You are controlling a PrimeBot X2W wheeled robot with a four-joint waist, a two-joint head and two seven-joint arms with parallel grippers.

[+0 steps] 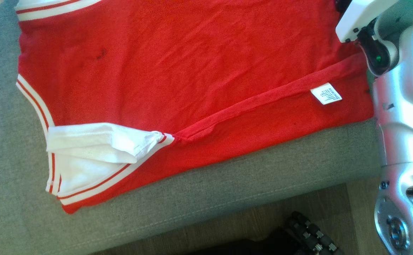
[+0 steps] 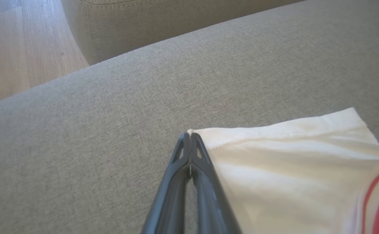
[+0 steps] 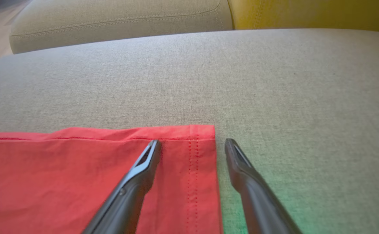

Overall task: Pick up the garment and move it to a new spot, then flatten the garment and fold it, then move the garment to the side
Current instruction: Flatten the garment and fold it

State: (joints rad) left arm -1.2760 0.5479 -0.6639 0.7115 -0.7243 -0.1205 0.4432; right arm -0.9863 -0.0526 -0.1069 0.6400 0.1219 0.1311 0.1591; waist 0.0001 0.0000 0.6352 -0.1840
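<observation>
Red shirt (image 1: 192,71) lies spread on the grey sofa cushion (image 1: 227,184); left end effector (image 2: 189,138) pinched shut on the white sleeve (image 2: 290,162) corner, right end effector (image 3: 192,144) wide, straddling the hem corner (image 3: 205,133), presumably to tension and flatten.

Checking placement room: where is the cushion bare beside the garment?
Grey cushion is bare left of the white sleeve, along the front edge, and beyond the hem corner at the right claw. The red garment crowds the middle.

Head camera looking steeply down on red shirt (image 1: 192,71) over grey sofa seat (image 1: 192,198), wrist cameras low, close, skimming opposite shirt ends, all sharing the seat
</observation>
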